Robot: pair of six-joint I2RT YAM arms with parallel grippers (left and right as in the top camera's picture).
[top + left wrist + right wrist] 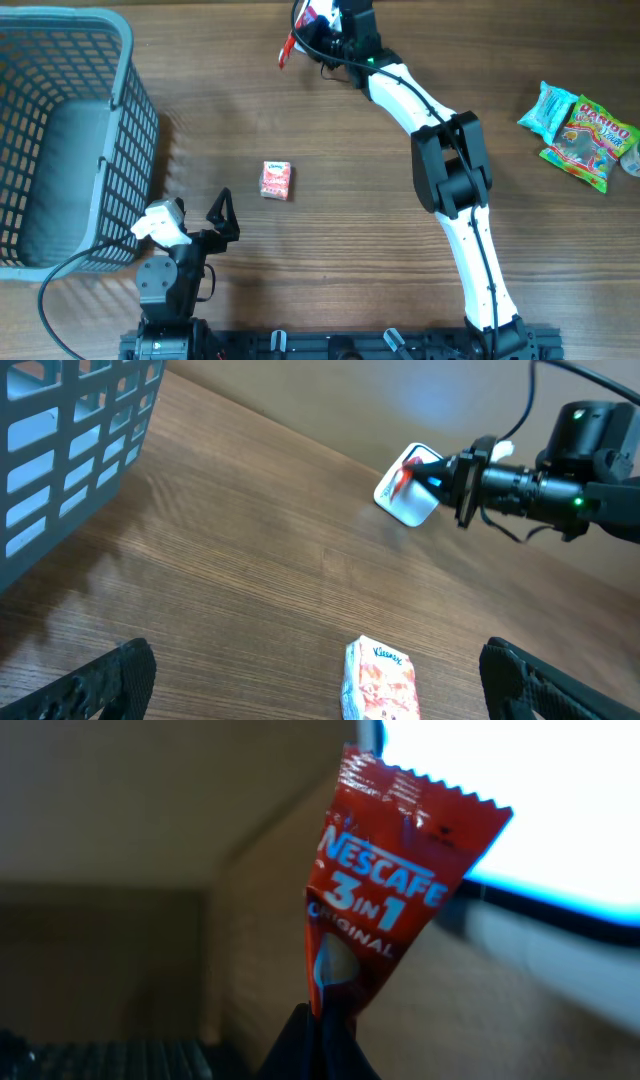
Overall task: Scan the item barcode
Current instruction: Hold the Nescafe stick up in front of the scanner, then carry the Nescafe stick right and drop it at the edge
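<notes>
Nescafe 3in1 sachet is pinched at its lower end by the right gripper, jaws clenched on it, serrated top edge up and tilted right. Red printed face is turned to the right wrist camera. A bright white area is seen behind it at the upper right of that view; what it is cannot be told.

In the overhead view the sachet is held at top centre, just left of the right arm's wrist, over the table. Whether it is touching the wood cannot be told.

A Kleenex tissue packet is lying flat on the table, left of centre, well apart from the sachet.

Left gripper is parked at lower left, jaws spread wide, nothing between them. Its fingers are seen at the two bottom corners of the left wrist view, with the tissue packet ahead between them.

A grey basket is filling the upper left corner, just beside the left gripper.

A Haribo bag and a teal packet are lying together at the right edge, touching or overlapping.
</notes>
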